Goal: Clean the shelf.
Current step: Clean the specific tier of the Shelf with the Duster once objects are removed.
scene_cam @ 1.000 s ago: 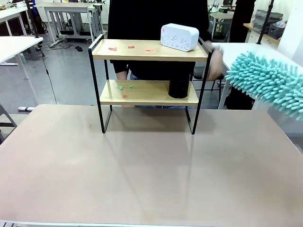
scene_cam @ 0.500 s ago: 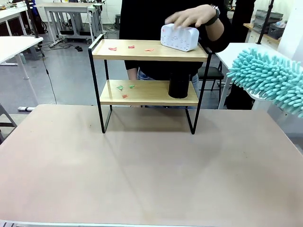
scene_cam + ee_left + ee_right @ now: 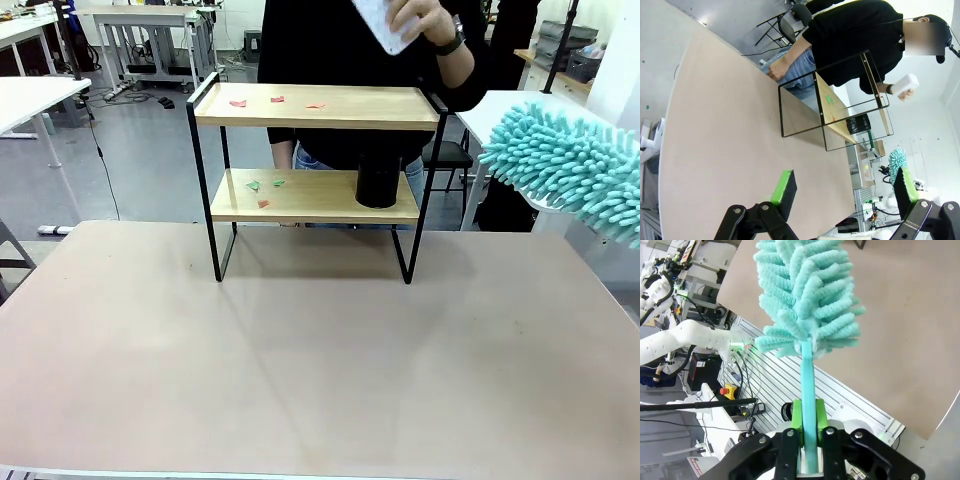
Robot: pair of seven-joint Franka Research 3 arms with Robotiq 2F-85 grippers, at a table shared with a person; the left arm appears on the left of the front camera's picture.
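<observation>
wooden two-tier shelf (image 3: 315, 105) at far middle of counter (image 3: 320, 370), paper scraps (image 3: 238, 102) on both boards. right claw (image 3: 809, 417) clamped on teal duster (image 3: 565, 175), right of shelf. left claw (image 3: 844, 185) spread wide, empty. person's hand (image 3: 425, 20) holding white box (image 3: 378, 22) above it. next, probably: sweep top board.

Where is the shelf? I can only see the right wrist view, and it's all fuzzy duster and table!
Observer: The shelf stands at the far middle of the table. Your duster hangs off to its right, apart from it.
Operator: Is it dirty?
Observer: Yes. Red scraps lie on its top board, and green and red scraps lie on the lower one.
Operator: Is anything in the way?
Observer: A black container stands at the lower board's right end, and the person's hand holds a white box up above the top board.
</observation>
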